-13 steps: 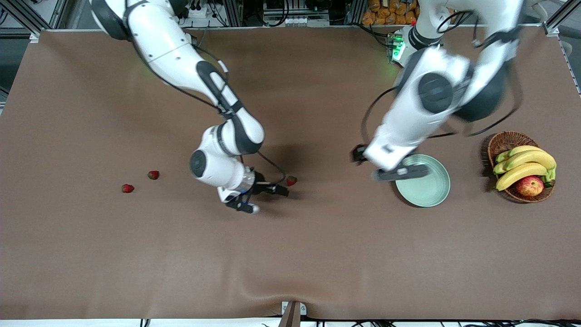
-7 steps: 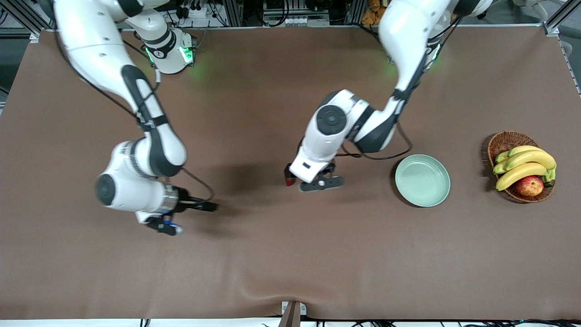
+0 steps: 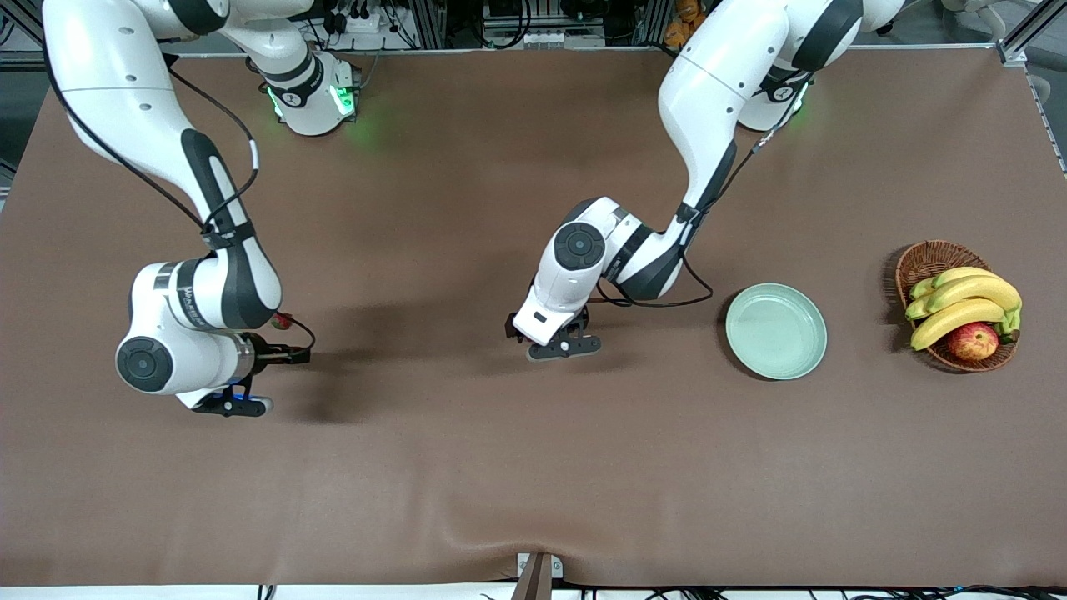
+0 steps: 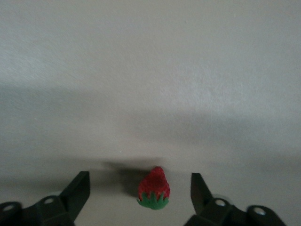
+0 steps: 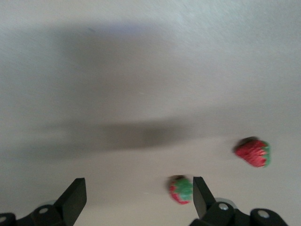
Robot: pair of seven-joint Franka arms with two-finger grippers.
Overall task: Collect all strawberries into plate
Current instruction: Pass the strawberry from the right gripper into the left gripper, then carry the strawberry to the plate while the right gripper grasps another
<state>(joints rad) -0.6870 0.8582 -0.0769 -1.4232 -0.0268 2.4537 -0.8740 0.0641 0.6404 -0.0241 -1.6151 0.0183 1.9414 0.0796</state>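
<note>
The left gripper (image 4: 139, 197) is spread wide around one strawberry (image 4: 154, 187) lying on the bench (image 3: 467, 467), well apart from the plate (image 3: 776, 331). The right gripper (image 5: 139, 200) is likewise spread above two strawberries (image 5: 180, 189) (image 5: 253, 152).
</note>
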